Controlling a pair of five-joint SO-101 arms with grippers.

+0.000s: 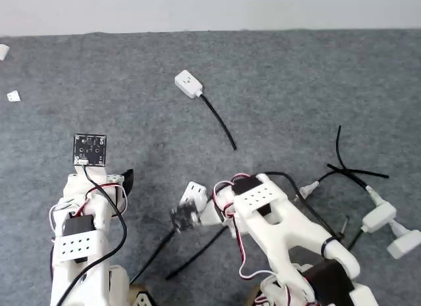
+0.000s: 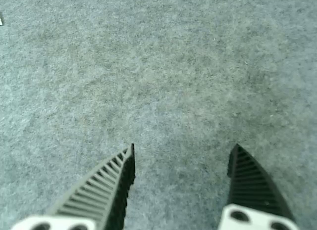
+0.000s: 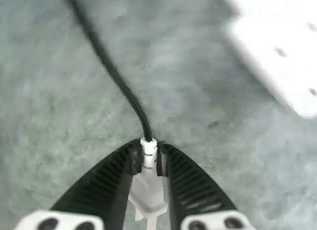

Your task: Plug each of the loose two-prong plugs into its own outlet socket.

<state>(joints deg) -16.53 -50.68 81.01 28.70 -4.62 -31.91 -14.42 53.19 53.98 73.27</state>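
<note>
Right gripper (image 3: 148, 147) is clamped on a white two-prong plug (image 3: 147, 193), its black ribbed fingers (image 3: 106, 183) pinching the plug body from both sides. The plug's long axis is in line with the fingers. Its cord end faces out past the fingertips, where the thin black cord (image 3: 106, 67) exits and runs away from the gripper over the grey carpet (image 3: 44, 121). The other end of the plug sits back toward the wrist, and the prongs can't be made out.

A white outlet socket block (image 3: 280, 52) lies ahead of the fingertips and off to one side, clear of the plug and blurred. From above, that block is just beside the right gripper.

Left gripper (image 2: 181, 153) is spread wide, with nothing between its fingers and bare carpet under it.

A second white outlet socket (image 1: 188, 83) on a short black lead lies well ahead of the right gripper. Two white outlet sockets with plugs (image 1: 379, 217) already in them lie well apart from it, on the far side of the right arm, with black cords tangled near them.
</note>
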